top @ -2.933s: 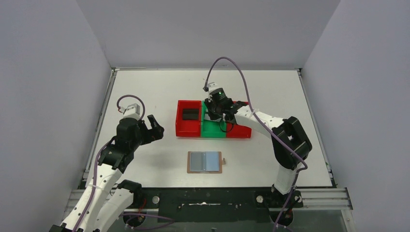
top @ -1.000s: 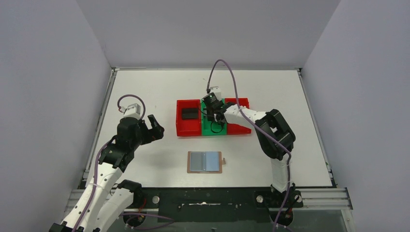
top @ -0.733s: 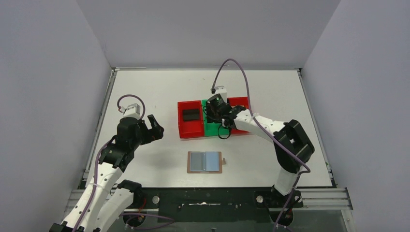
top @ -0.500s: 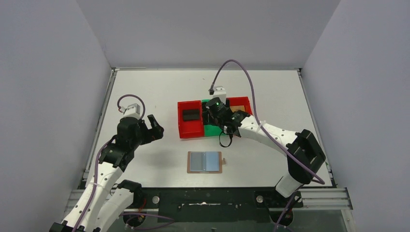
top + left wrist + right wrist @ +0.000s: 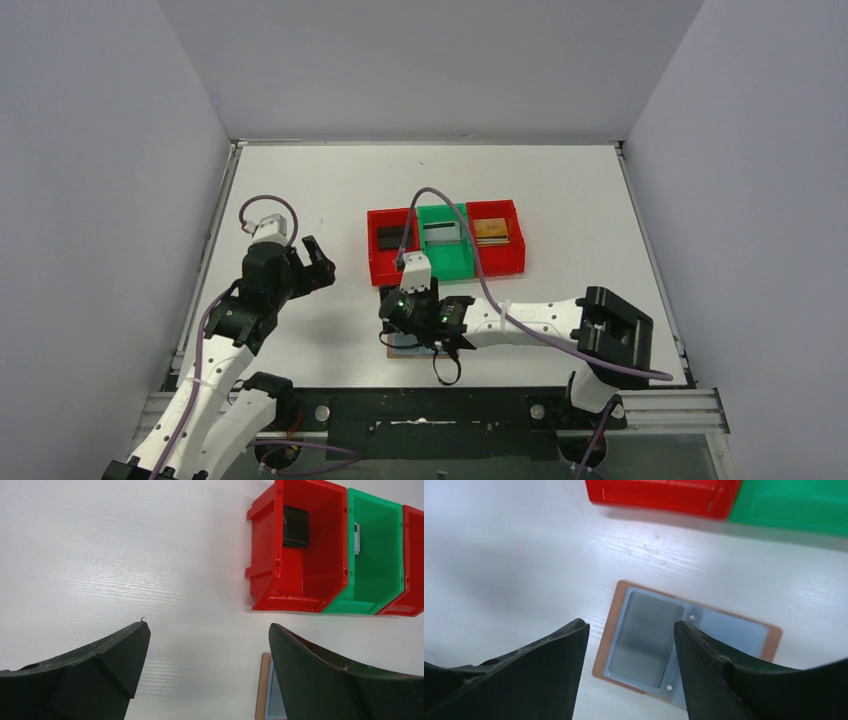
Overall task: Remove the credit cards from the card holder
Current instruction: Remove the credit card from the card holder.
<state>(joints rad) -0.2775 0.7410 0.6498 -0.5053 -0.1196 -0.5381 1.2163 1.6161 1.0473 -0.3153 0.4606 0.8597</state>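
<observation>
Card holder lies open flat on table, grey-blue lining up. R gripper hangs right over it, jaws apart, nothing btwn them. L gripper sits well off to holder's left, jaws wide, empty. Beyond holder: black card in left red bin, silver card in green bin, gold card in right red bin.

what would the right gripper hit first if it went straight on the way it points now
The right gripper would probably meet the open card holder first; depth is unclear.
</observation>
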